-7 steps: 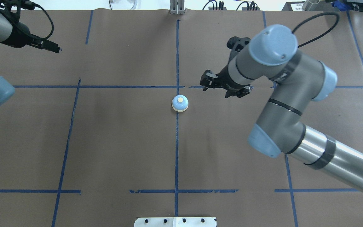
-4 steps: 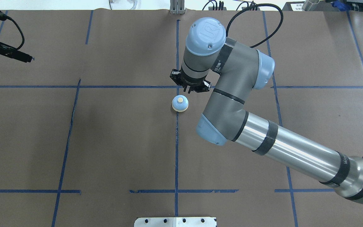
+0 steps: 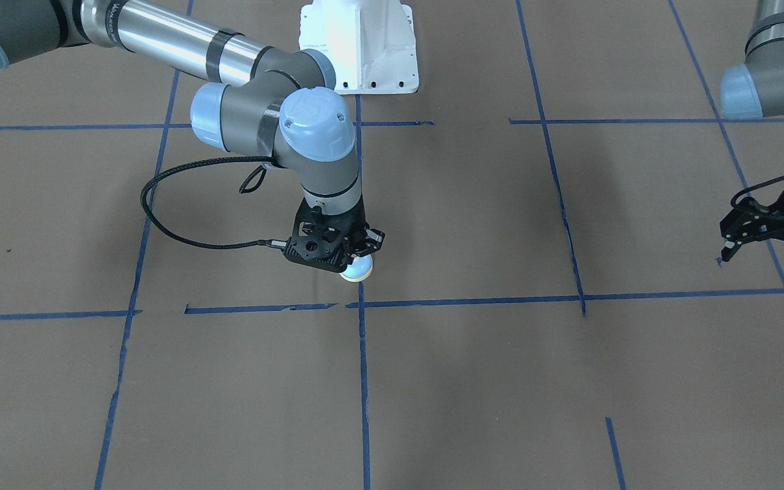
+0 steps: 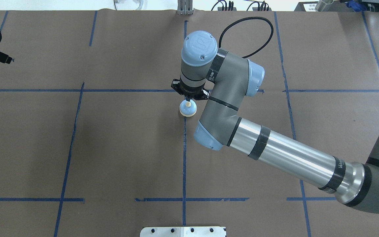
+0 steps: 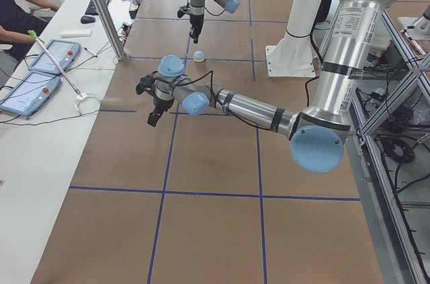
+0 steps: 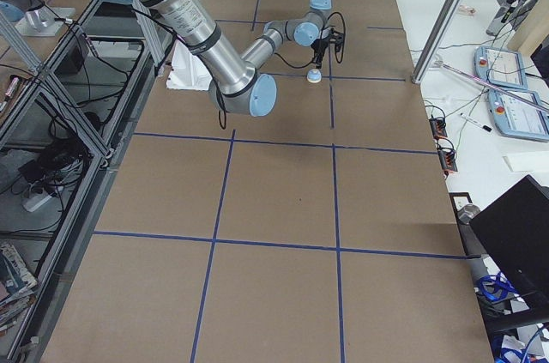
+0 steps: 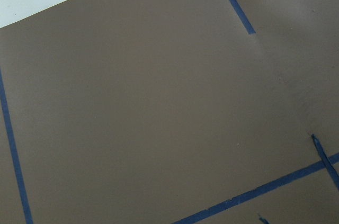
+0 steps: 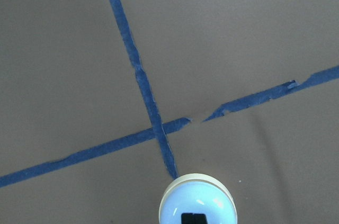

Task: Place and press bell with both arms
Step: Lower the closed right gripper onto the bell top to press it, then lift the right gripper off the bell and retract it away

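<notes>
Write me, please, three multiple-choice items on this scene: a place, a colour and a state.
1. Where does the bell stand?
A. on a blue tape line
B. beside the white pedestal
C. at the table's far edge
2. What colour is its dome?
A. red
B. light blue
C. green
3. How are the fingers of the left gripper?
A. shut on the bell
B. shut, empty
C. open, empty
Answers: 1 A, the line runs under its base; 2 B, the overhead view shows it; 3 C, they stand spread with nothing between them.
</notes>
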`<state>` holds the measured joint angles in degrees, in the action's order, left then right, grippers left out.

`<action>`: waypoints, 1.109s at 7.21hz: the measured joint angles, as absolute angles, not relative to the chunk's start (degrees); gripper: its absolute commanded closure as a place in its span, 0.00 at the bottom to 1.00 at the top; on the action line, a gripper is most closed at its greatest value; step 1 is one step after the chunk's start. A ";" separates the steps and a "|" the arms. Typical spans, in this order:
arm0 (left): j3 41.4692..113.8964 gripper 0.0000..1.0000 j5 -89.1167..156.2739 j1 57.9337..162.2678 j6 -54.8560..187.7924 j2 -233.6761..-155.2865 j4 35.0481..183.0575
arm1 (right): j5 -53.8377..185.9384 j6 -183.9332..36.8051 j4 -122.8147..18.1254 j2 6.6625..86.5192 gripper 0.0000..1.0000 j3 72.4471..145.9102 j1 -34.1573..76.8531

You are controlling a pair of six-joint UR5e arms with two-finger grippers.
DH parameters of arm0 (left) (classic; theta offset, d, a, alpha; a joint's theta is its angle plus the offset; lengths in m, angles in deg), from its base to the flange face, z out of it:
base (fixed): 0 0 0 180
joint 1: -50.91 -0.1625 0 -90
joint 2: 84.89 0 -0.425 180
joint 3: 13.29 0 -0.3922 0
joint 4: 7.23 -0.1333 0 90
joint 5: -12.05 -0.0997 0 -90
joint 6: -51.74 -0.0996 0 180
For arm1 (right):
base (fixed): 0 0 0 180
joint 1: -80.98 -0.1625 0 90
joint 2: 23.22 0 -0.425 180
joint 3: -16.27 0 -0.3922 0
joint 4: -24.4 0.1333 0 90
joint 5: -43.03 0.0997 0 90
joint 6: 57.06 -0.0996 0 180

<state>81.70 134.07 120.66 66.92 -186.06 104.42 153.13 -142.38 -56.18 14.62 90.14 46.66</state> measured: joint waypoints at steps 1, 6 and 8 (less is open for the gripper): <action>81.91 0.02 134.09 120.73 66.70 -185.88 104.23 | 152.93 -142.38 -55.81 14.43 1.00 89.63 47.18; 82.64 0.02 134.12 120.78 66.59 -185.47 104.17 | 152.10 -142.54 -55.60 13.22 1.00 88.74 48.01; 82.80 0.02 134.22 120.78 66.63 -185.34 104.14 | 154.00 -142.56 -57.06 13.96 1.00 93.97 45.84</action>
